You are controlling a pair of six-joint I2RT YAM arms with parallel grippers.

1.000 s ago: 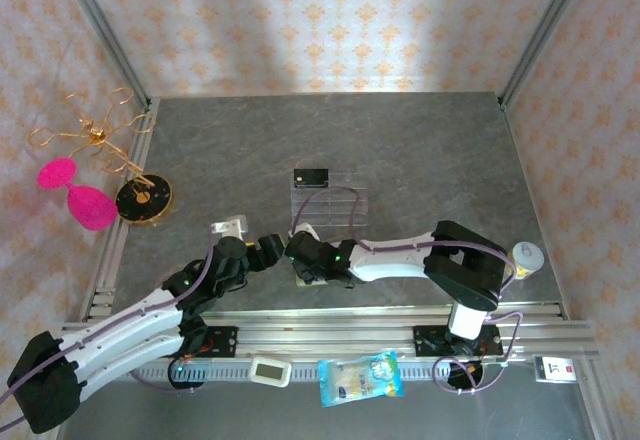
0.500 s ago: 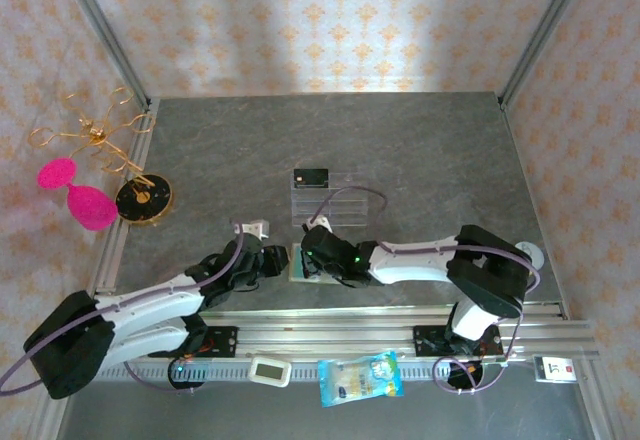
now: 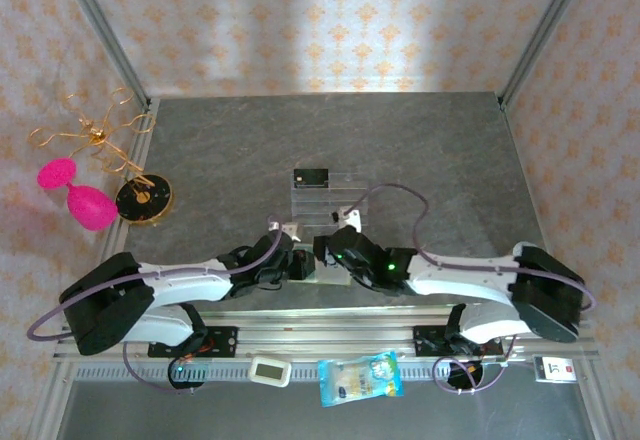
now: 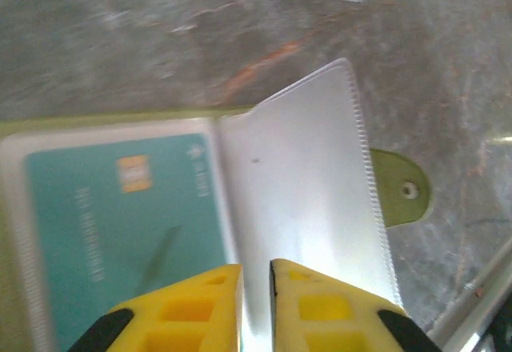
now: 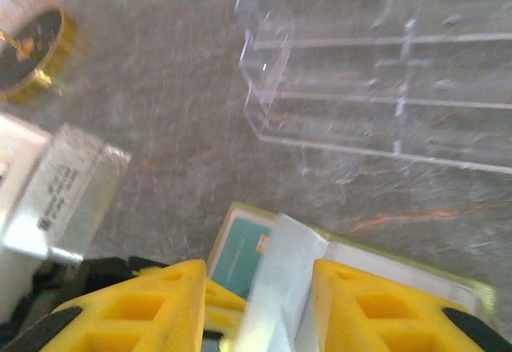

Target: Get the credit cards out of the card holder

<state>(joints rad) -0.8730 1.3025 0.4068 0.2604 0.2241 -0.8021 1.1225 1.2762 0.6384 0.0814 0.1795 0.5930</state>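
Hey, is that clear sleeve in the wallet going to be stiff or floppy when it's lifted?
Probably floppy: the clear sleeve looks thin and bends up from the card holder. Likely slippery too, judging by its glossy glare.

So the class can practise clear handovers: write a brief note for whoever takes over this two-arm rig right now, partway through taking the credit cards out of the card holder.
Left gripper: part open at a clear plastic sleeve of the olive-yellow folding card holder.
Right gripper: open, jaws either side of that sleeve, gripping nothing.
The holder lies open on the grey stone-patterned table; a teal rectangular credit card sits in its pocket.
A dark flat item lies in the clear plastic tray; cannot tell if it is a card.
Done: holder opened. Left: draw out the teal card.
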